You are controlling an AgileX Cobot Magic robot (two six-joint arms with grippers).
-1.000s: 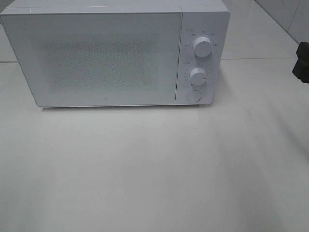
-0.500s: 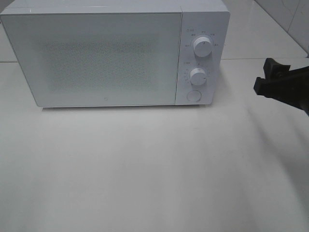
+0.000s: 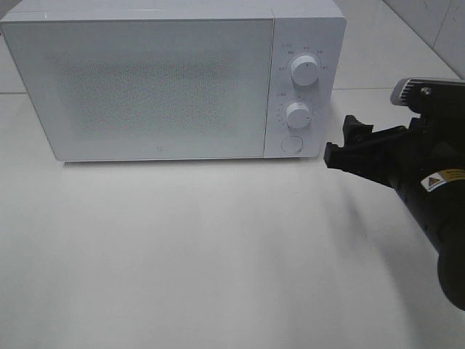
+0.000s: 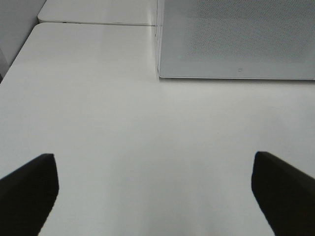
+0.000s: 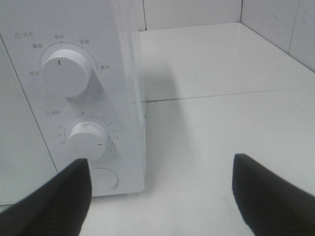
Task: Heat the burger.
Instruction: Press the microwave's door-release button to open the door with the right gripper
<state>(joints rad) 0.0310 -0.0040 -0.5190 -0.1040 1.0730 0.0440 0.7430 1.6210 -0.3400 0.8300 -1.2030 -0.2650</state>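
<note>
black jaws of right gripper [image 5: 158, 194] wide apart, holding nothing.

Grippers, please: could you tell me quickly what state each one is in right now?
Left gripper: open, holding nothing.
Right gripper: open, holding nothing.

On your right arm [image 3: 429, 207], list one matt black, rounded tubular link carrying a small label [image 3: 442, 179], yellow with a black warning triangle beside a white strip whose print is too small to read, and above it a black housing [image 3: 413, 91] with a single lighter round spot on its face. Your right gripper [image 3: 341, 139] is black throughout, with two flat, blocky, angular fingers [image 3: 354, 127]. Of your left gripper [image 4: 153, 160] you can see only two plain black wedge-shaped fingertips [image 4: 29, 191], smooth and unmarked.
</note>
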